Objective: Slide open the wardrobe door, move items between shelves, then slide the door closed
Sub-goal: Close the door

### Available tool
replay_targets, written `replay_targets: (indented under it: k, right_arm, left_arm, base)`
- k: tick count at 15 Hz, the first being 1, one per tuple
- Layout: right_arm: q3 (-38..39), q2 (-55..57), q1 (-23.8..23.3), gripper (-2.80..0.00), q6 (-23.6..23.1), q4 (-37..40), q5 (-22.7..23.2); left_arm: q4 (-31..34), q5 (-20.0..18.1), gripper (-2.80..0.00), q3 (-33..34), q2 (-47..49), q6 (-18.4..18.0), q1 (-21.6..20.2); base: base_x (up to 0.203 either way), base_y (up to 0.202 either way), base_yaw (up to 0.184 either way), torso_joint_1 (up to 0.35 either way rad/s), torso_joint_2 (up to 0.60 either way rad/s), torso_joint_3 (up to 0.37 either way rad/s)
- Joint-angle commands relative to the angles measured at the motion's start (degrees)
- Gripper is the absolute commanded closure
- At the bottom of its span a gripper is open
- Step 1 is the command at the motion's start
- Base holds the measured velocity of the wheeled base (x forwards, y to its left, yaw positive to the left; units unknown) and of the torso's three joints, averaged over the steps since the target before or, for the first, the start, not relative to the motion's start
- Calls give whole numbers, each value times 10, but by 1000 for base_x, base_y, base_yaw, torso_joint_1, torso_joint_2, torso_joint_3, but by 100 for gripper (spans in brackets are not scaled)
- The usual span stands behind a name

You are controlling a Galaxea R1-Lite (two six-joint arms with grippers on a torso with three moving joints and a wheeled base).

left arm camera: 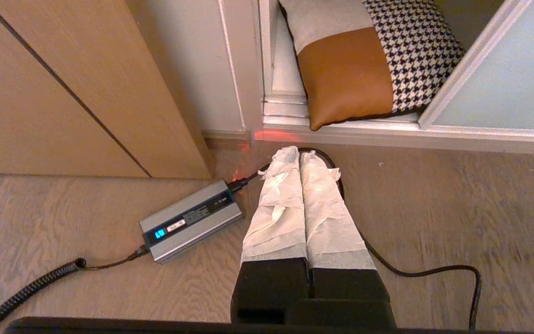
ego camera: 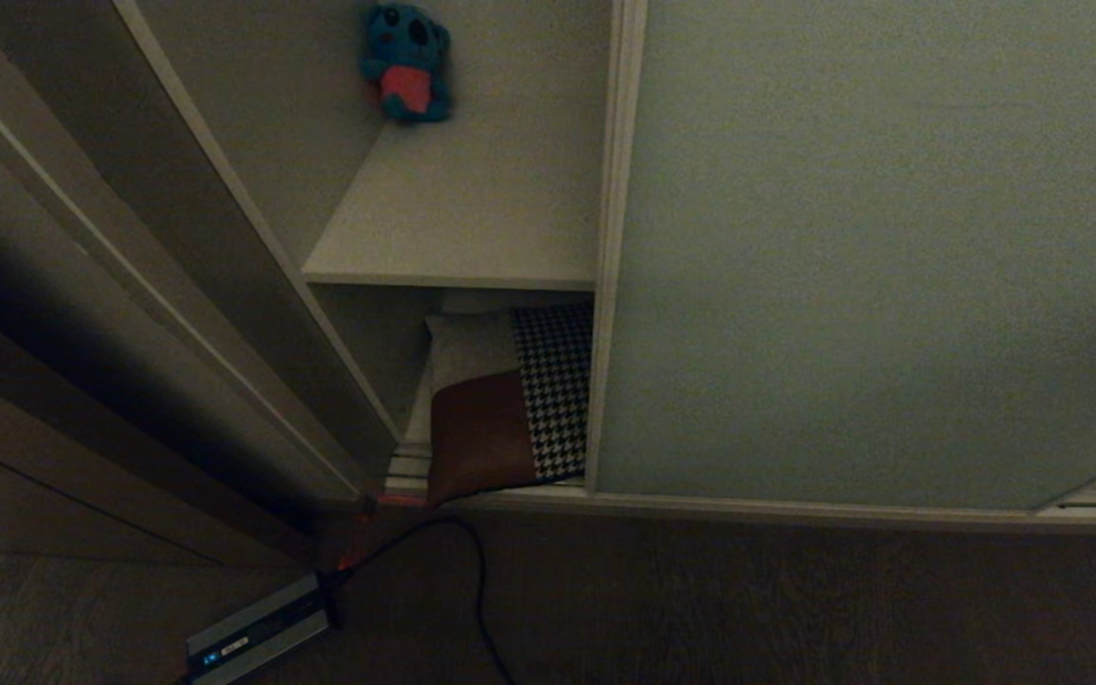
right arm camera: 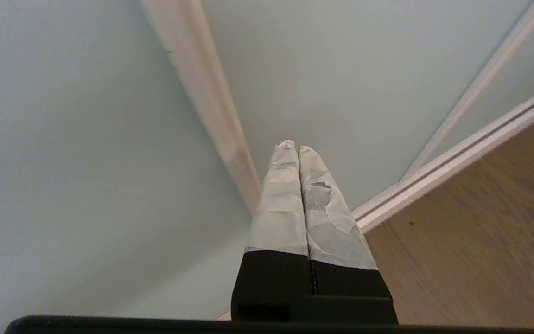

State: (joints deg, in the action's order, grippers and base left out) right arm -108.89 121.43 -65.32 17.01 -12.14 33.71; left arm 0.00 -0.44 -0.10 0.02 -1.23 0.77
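Left claw (left arm camera: 299, 155) closed, empty, pointing downward; right claw (right arm camera: 292, 147) closed, empty, angled downward.

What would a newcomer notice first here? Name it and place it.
The big pale grey-green sliding wardrobe door fills the head view's right, leaving a gap at its left edge. In that gap a houndstooth, tan and cream cushion lies at the bottom, under a shelf with a blue plush toy at its back. On the wood floor in front lies a silver power brick with a blue light.
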Motion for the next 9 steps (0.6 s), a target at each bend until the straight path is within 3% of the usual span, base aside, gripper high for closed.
replay_targets:
  k: [1,9]
  right_arm:
    - [-12,20,1,0,1,-3,3]
    - [-12,30,19,0,2,-21,4]
  left_arm:
    - [0,0,0,0,0,0,0]
    - [0,0,0,0,0,0,0]
  base:
    - [0,0,0,0,0,0]
    - [0,0,0,0,0,0]
